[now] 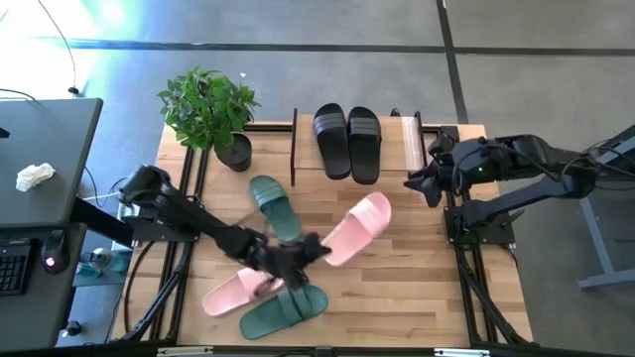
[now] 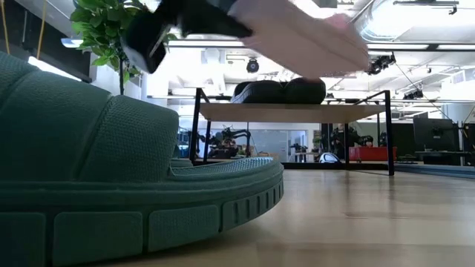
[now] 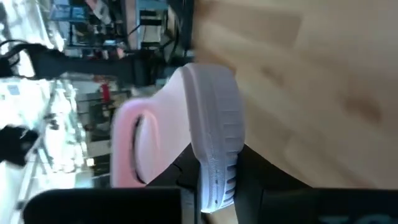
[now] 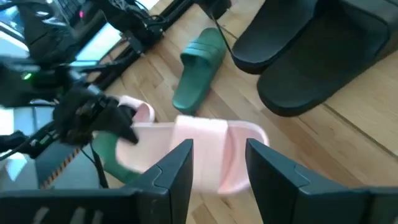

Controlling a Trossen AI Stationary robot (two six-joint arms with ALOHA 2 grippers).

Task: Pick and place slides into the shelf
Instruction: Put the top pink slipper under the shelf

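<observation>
Pink slide (image 1: pixel 355 228) is pinched at its heel by the left claw (image 1: pixel 310 248), lifted above the counter (image 1: pixel 417 278) just in front of the shelf (image 1: pixel 409 139). We see the right claw (image 1: pixel 422 180) spread beside the shelf, which carries both black slides (image 1: pixel 347 142).

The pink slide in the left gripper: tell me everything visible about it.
The pale pink slide looks like rubber, with one wide strap and a ribbed sole edge. The left gripper pinches one end and holds it lifted and tilted above the table, between the shelf and the slides lying on the table.
</observation>
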